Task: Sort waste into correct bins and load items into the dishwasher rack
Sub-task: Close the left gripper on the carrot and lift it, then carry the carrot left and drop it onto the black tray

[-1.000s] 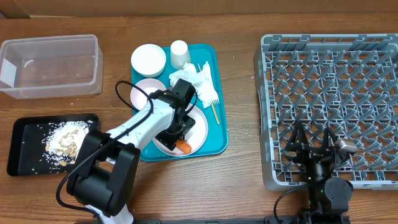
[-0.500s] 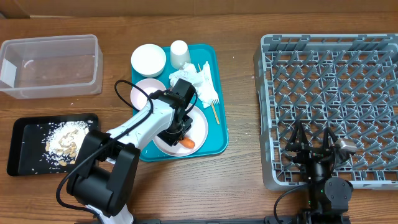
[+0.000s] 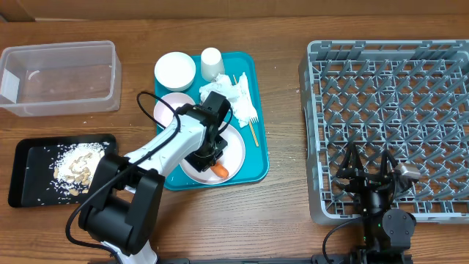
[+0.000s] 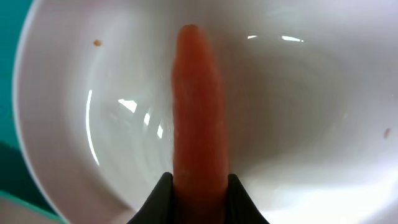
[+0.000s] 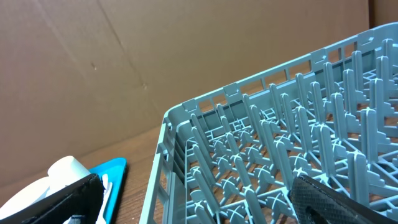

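Wooden tabletop (image 3: pixel 286 220); left pincer (image 4: pixel 199 186) pinches carrot (image 4: pixel 198 106) at its near end on plate (image 4: pixel 298 124); likely stiff, light, slick; right pincer (image 3: pixel 368 165) spread wide.

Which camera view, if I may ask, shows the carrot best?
Left wrist view: the carrot is close up, pinched by the left gripper over the plate. Overhead shows only a small orange end beside the arm; right wrist shows none.

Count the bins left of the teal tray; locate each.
2: the clear tub at the far left, the black tray just in front of it; none appears hidden.
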Robot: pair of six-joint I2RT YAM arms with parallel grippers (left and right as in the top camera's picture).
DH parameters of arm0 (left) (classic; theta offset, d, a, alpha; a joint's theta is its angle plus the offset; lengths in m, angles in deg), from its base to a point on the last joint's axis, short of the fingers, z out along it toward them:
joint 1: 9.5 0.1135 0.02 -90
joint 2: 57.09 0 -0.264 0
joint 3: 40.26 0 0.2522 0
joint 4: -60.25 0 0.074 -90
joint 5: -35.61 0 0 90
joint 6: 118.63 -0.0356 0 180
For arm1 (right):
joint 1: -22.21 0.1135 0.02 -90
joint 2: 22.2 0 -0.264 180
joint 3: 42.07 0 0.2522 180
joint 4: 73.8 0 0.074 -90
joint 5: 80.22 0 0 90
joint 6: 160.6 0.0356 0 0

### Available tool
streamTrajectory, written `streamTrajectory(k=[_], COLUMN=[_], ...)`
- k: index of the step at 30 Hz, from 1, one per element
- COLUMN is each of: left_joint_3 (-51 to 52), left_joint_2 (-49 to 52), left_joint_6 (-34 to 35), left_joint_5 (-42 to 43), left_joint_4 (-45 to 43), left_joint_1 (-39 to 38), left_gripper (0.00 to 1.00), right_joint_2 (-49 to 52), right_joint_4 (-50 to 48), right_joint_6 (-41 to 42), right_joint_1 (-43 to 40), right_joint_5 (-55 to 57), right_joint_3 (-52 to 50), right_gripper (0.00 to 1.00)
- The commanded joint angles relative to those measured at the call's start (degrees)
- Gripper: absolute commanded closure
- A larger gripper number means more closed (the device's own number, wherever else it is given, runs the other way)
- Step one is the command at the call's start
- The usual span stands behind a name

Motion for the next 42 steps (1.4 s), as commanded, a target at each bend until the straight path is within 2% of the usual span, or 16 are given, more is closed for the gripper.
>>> streamTrajectory(k=[1, 10, 15, 22, 34, 42], left_joint_3=[-5.46, -16.24, -17.44, -17.42, -17.22, -16.61], left_joint_2=[-0.94, -5.35, -8.39, -9.31, -9.29, -9.25], left_joint_6=[-4.17, -6.60, -10.05, -14.58, -15.45, -18.23], left_joint_5=[-0.39, -1.95, -2.82, -4.42, -6.16, -10.99], left_joint_4=[2.93, 16.70, 22.01, 25.20, 24.09, 15.89], left_joint_1=[0.07, 3.23, 11.78, 28.79, 55.82, 63.08], left_gripper=[0.96, 0.96, 0.96, 0.96, 0.95, 0.95], right_joint_2=[-0.46, -0.46, -0.46, -0.46, -0.46, -0.46], right_joint_4=[-0.26, -0.28, -0.26, -0.26, -0.26, -0.26], right_joint_6=[-0.39, -0.39, -0.39, -0.39, -0.39, -0.39], right_joint_1=[-0.15, -0.15, -0.15, -0.15, -0.15, -0.15], right_joint_5=[-0.07, -0.07, -0.07, -0.07, -0.07, -0.07], right_joint_3=[-0.61, -0.61, -0.61, -0.61, -0.61, -0.61], right_gripper=[0.00, 0.00, 0.00, 0.00, 0.00, 0.00])
